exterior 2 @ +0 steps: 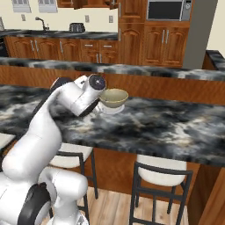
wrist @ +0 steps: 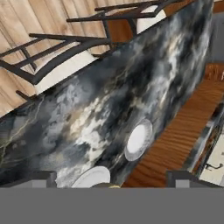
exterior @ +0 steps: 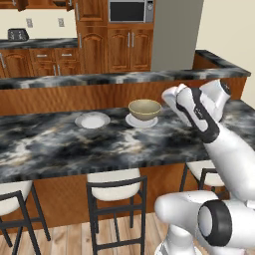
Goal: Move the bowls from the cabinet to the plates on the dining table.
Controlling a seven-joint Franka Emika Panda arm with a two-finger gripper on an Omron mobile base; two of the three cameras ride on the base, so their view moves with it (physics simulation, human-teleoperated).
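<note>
A: Left base view: your beige-cream bowl [exterior: 145, 109] sits upright on a pale plate [exterior: 141, 121] on the marble counter [exterior: 60, 144]. A second plate [exterior: 92, 120] lies bare just to its left, apart from it.

B: And the arm?

A: Your wrist [exterior: 191, 104] hangs over the counter just right of the bowl, not touching it. In the right base view the hand [exterior 2: 85, 99] stands just left of the bowl [exterior 2: 113, 98], which rests on its plate [exterior 2: 107, 108].

B: Fingers?

A: Spread wide, released, nothing between them. In the hand view you see the two dark fingers [wrist: 28, 178] at the bottom corners, well apart, with the bare plate [wrist: 138, 140] lying on the counter [wrist: 87, 113] between them and farther off. The near plate's [wrist: 91, 178] edge shows at the bottom, with a sliver of bowl rim [wrist: 106, 186] beside it.

B: Anything else?

A: White-seated black stools [exterior: 115, 199] stand along the counter's near side. Reddish-brown cabinets [exterior: 117, 47] fill the far wall. You cannot see a brown bowl anywhere here.
</note>
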